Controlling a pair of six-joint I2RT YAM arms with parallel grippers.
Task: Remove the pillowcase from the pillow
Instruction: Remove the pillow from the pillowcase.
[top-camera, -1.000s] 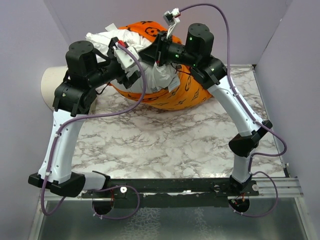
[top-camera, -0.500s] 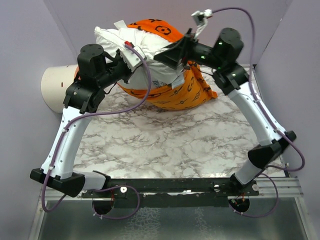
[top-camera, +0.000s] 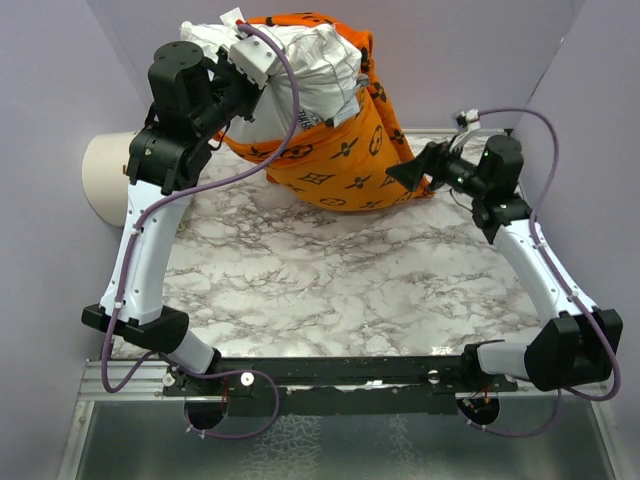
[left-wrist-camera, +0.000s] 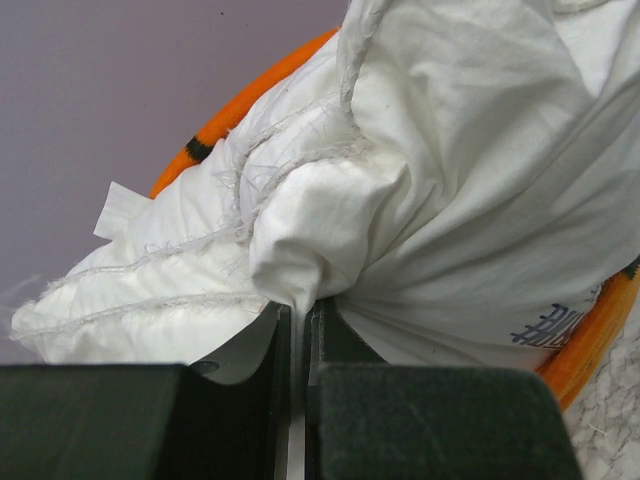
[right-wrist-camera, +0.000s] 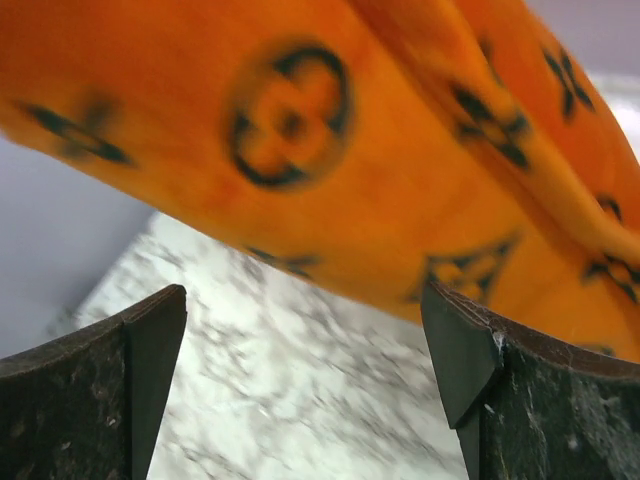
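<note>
Pinches a fold of the white pillow (left-wrist-camera: 420, 180) in the left end effector (left-wrist-camera: 298, 312), jaws closed tight with only cloth between them. Holds that pillow raised off the surface (top-camera: 330, 290), at the back, its upper part bare just beside the left end effector. Has the orange pillowcase (top-camera: 340, 165) wrapped round the pillow's lower part, below and to the right of that grip, sagging toward the surface. Holds the right end effector (top-camera: 395, 175) spread wide, gripping nothing, fingers (right-wrist-camera: 95, 400) well apart, just beside the pillowcase's low right corner; cannot tell whether touching it. Shows a cream cylinder (top-camera: 100, 178) beyond the left arm.
</note>
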